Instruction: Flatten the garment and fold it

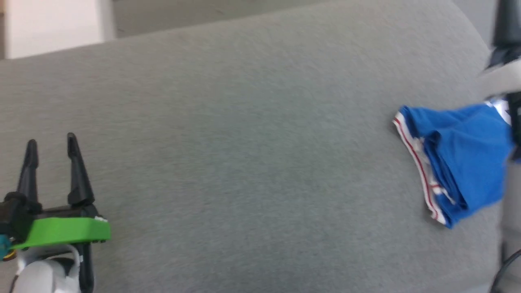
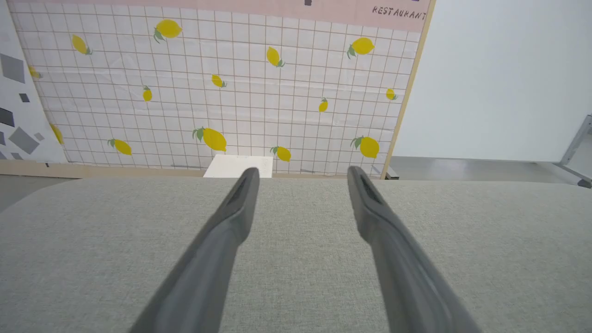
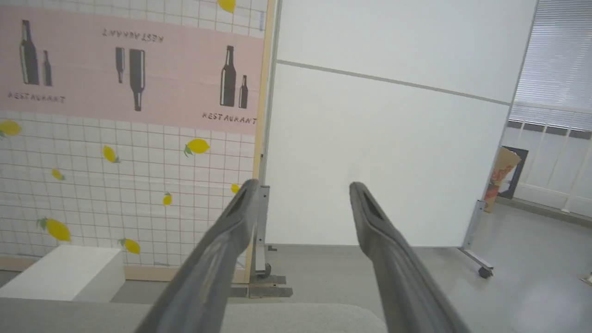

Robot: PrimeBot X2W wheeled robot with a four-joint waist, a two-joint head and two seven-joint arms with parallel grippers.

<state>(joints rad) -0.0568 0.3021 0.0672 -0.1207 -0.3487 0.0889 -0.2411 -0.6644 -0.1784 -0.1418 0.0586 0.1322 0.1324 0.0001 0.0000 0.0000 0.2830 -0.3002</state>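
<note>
On your far left, the left end effector point(image 1: 51, 139) sits low over the grey cloth-covered desk point(image 1: 244, 142), its two dark fingers spread and released, with nothing between them. Past its fingertips, the left wrist view shows you a white box point(image 2: 238, 166) just beyond the desk's far edge, and behind that a tiled panel with a lemon print point(image 2: 231, 92).

A wide stretch of bare grey cloth lies between that end effector and the garment point(image 1: 460, 162). The garment is well apart from it, near the desk's right edge. You see it as a folded blue packet, with its red-and-white striped trim turned toward the left.

A blurred pale-and-dark shape point(image 1: 513, 118) at the frame's right edge covers the garment's right end, so you cannot tell how far the cloth runs.

The right end effector point(image 3: 304, 184) is also released and grasps nothing. It points past the desk's rounded corner at a white partition point(image 3: 393, 138) on a castor leg point(image 3: 476, 249).
</note>
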